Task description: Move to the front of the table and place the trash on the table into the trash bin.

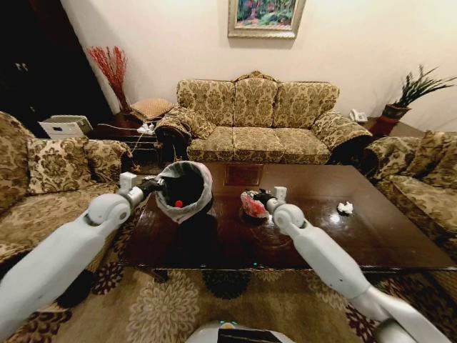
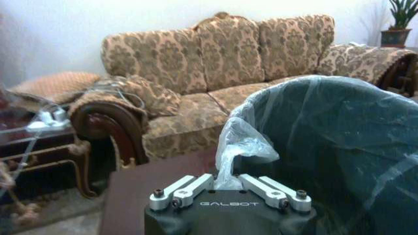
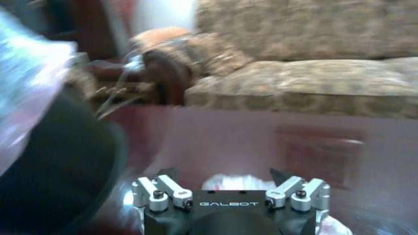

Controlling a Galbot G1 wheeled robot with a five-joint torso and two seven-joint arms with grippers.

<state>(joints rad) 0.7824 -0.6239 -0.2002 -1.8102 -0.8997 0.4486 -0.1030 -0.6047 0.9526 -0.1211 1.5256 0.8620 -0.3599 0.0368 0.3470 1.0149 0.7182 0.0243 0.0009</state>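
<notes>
Right wrist view smears everything; the right gripper (image 3: 225, 182) has its fingers spread around a pink-white bag (image 1: 253, 205), mostly hidden, on the glossy brown table (image 1: 371, 236). The left gripper (image 2: 226, 184) pinches the crinkly liner of the round dark bin (image 1: 183, 189), tilted above the table's left end. A crumpled paper ball (image 1: 345, 207) sits far right.

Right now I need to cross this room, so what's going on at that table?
The robot is clearing trash. Its left gripper is pinching the liner of the trash bin, holding it over the table. Its right gripper is at a pink-white plastic bag. A white paper ball lies farther right.
</notes>
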